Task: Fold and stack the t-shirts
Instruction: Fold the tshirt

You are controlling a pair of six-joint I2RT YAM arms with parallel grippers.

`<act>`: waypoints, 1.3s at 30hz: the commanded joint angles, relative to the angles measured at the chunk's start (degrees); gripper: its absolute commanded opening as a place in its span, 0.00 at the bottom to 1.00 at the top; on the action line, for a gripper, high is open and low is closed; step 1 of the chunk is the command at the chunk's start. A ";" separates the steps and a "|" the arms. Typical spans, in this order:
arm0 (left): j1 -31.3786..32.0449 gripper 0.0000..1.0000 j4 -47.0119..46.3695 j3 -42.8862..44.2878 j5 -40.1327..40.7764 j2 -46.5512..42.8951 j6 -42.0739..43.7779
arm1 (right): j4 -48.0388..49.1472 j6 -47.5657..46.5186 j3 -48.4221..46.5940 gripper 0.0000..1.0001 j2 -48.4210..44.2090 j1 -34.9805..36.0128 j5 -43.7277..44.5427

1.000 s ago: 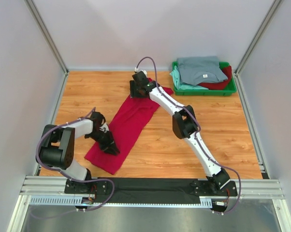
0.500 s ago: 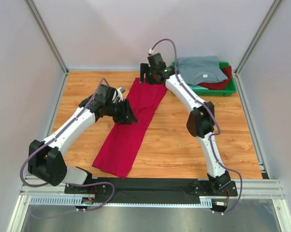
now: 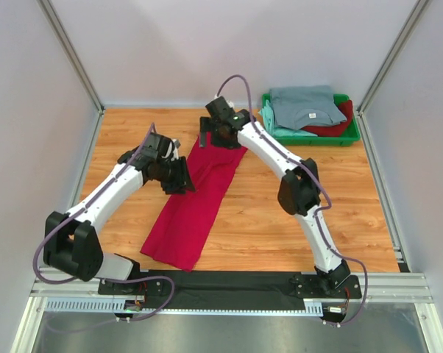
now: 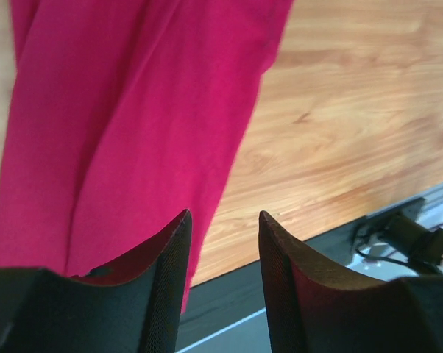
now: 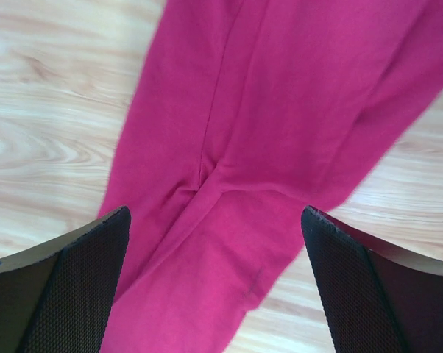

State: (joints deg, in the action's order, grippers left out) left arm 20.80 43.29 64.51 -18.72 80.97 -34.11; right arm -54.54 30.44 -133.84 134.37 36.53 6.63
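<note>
A bright crimson-red t-shirt (image 3: 196, 206) lies folded into a long strip running diagonally across the wooden table. My left gripper (image 3: 182, 179) hovers over the strip's left edge near its middle; in the left wrist view the left gripper (image 4: 224, 220) is open with nothing between the fingers and the red t-shirt (image 4: 133, 110) lies below. My right gripper (image 3: 210, 135) is over the strip's far end. In the right wrist view the right gripper (image 5: 214, 220) stands wide open above the red cloth (image 5: 280, 88). Grey-blue (image 3: 304, 105), mint-green (image 3: 268, 121) and darker red (image 3: 338, 128) t-shirts lie in the tray.
The green plastic tray (image 3: 313, 141) stands at the back right corner. Bare wood (image 3: 310, 198) shows to the right of the strip. A black mat (image 3: 229, 283) and the metal rail run along the near edge, close to the strip's near end.
The left arm has swung from the strip's near end up to its middle and the strip now lies straighter. Both grippers have opened wider, and the right one has risen.
</note>
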 commanded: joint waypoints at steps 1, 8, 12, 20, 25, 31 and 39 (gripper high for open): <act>-0.06 0.49 2.94 -4.47 4.21 -7.21 0.36 | -4.86 3.48 -5.80 1.00 5.02 1.61 6.10; -0.23 0.48 7.16 -11.59 8.34 -18.11 -0.08 | -3.90 2.53 -8.18 1.00 12.84 3.19 7.95; -0.23 0.48 8.83 -14.23 8.44 -20.85 0.53 | -3.29 -2.56 -10.73 1.00 16.89 2.84 8.04; 2.04 0.57 5.15 -18.01 4.31 -15.07 0.54 | 2.77 -19.60 -14.25 1.00 16.82 1.26 10.94; 7.06 0.50 -1.00 -16.70 4.04 -7.77 -1.66 | 4.09 -18.23 -9.44 1.00 5.76 0.74 10.43; 10.84 0.44 -7.94 -20.02 0.98 -0.56 -6.31 | -0.89 -8.30 5.58 1.00 -12.60 -4.45 -0.14; 15.05 0.40 -19.09 -25.58 -5.00 7.97 -12.46 | -3.83 -7.50 28.23 0.98 -29.14 -5.51 4.09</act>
State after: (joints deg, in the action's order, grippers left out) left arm 33.04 32.14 40.53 -21.39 86.13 -42.78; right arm -56.64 21.23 -114.32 108.57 30.06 9.85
